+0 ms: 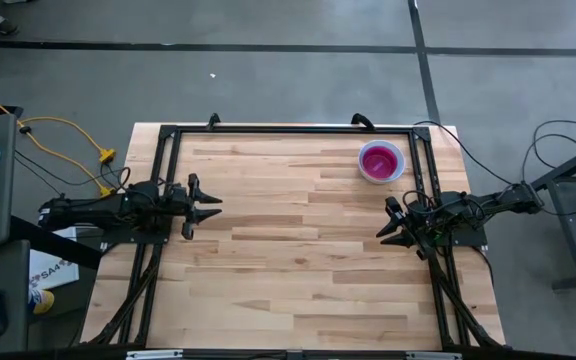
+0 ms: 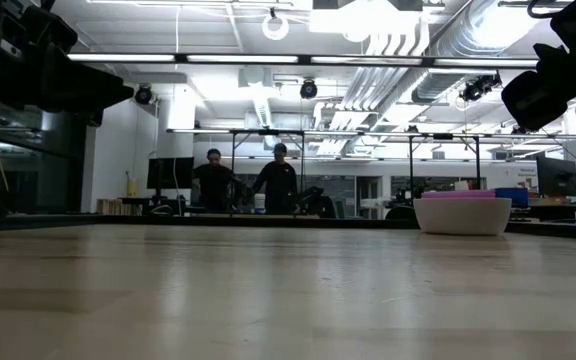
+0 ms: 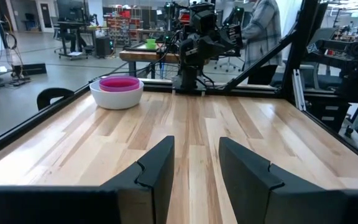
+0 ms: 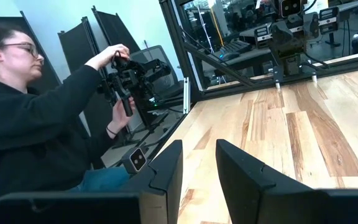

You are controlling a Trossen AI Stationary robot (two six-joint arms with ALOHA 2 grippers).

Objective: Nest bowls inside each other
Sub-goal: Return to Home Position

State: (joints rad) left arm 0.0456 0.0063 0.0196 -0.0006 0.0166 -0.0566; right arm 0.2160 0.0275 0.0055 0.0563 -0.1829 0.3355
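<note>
A stack of bowls (image 1: 381,162) rests by its base on the wooden table (image 1: 298,260) at the far right: a white outer bowl with a purple-magenta one nested inside. It also shows in the low view (image 2: 462,213) and in the left wrist view (image 3: 117,91). My left gripper (image 1: 215,205) hovers open over the table's left edge, pointing level toward the right. My right gripper (image 1: 383,225) hovers open over the right edge, pointing left, nearer than the bowls. Nothing lies between either pair of fingers (image 3: 194,168) (image 4: 197,165).
A black metal frame (image 1: 288,130) runs along the table's far edge and down both sides. A person (image 4: 36,118) sits off the table's near side, hands on a control device. Two people (image 2: 248,185) stand far off in the room. Bare wood spans the table's middle and near part.
</note>
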